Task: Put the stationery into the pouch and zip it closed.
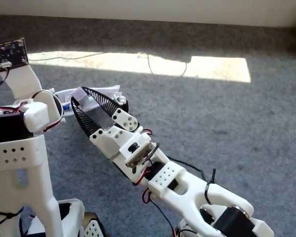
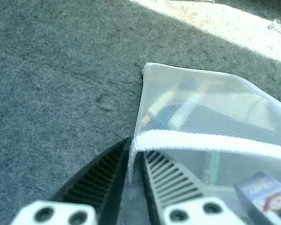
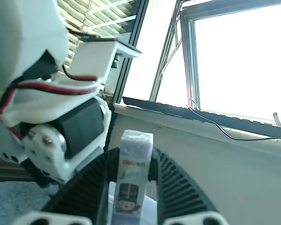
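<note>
A white mesh pouch [image 2: 210, 117] is held up above the grey carpet, with pens [image 2: 161, 105] showing through its side. My left gripper [image 2: 132, 145] is shut on the pouch's white edge band, black ribbed fingers [image 2: 96, 183] pinching it at the corner. In the high view the pouch [image 1: 64, 93] peeks out beside the left arm. My right gripper [image 1: 79, 96] hovers right at the pouch, shut on a small pale purple stationery box [image 1: 91, 106]. The box [image 3: 131, 183] stands upright between the right gripper [image 3: 132, 157] fingers, cartoon label facing the camera. The box's end [image 2: 264, 199] hangs just above the pouch mouth.
The left arm's white body [image 1: 19, 148] stands at the left edge, close to the right gripper. A sunlit patch [image 1: 197, 66] and a thin cable [image 1: 150, 64] cross the carpet behind. Open carpet [image 1: 237, 128] spreads to the right.
</note>
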Controlling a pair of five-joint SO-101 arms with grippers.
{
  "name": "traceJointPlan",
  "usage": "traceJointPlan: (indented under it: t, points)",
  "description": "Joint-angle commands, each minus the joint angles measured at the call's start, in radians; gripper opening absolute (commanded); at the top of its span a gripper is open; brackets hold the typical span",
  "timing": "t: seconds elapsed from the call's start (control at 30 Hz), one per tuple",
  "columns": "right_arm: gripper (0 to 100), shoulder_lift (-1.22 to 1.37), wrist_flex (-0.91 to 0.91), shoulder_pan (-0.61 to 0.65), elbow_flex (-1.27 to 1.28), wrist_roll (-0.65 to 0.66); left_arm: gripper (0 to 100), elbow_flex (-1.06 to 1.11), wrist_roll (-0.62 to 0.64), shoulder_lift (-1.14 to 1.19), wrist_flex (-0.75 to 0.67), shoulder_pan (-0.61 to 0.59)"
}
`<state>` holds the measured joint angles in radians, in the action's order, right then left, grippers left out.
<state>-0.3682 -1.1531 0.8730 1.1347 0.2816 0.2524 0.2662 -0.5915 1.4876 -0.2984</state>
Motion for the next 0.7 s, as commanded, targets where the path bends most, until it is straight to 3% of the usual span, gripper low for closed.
traceJointPlan:
  t: [0.0, 0.67]
  points:
    - [0.4, -0.007, -0.021, -0.007, -0.056, 0.008, 1, 0.012, 0.003, 0.012, -0.015, 0.005]
    - [0.4, -0.01, 0.07, -0.002, -0.05, 0.006, 1, 0.012, 0.003, 0.012, -0.011, 0.005]
